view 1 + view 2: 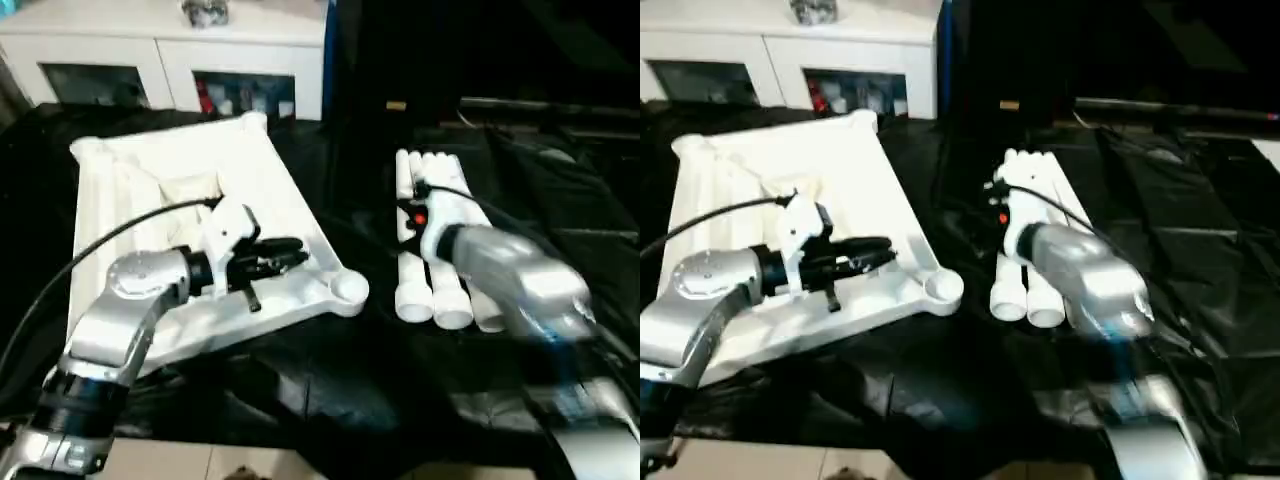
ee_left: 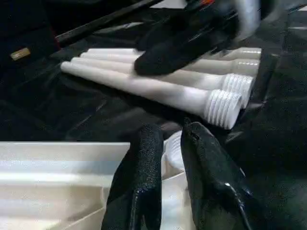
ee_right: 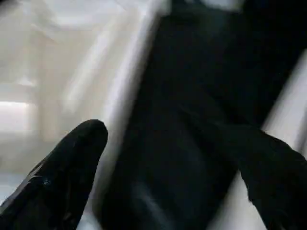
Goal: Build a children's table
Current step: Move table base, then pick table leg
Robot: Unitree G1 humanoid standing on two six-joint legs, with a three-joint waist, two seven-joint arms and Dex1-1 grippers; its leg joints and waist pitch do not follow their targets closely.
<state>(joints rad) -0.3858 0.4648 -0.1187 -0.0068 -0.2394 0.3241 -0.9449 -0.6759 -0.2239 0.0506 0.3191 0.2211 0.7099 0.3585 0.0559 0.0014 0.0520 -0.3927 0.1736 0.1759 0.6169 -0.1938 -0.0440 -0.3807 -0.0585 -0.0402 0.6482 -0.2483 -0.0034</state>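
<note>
White table top [image 1: 190,230], ribbed underside up, on the black-draped bench toward its left edge; round corner socket [image 1: 348,288] at the near right corner. Four tapered white legs [image 1: 425,290] side by side near the bench middle, threaded ends facing the front edge. Left gripper [image 1: 285,255] over the top beside that socket, fingers [image 2: 144,172] nearly together, grasping nothing. Right gripper [image 2: 172,50] above the legs, fingers spread wide apart, probably not yet touching any. Best done by closing on one leg near its thick end, then lifting clear before turning threads toward the socket.
</note>
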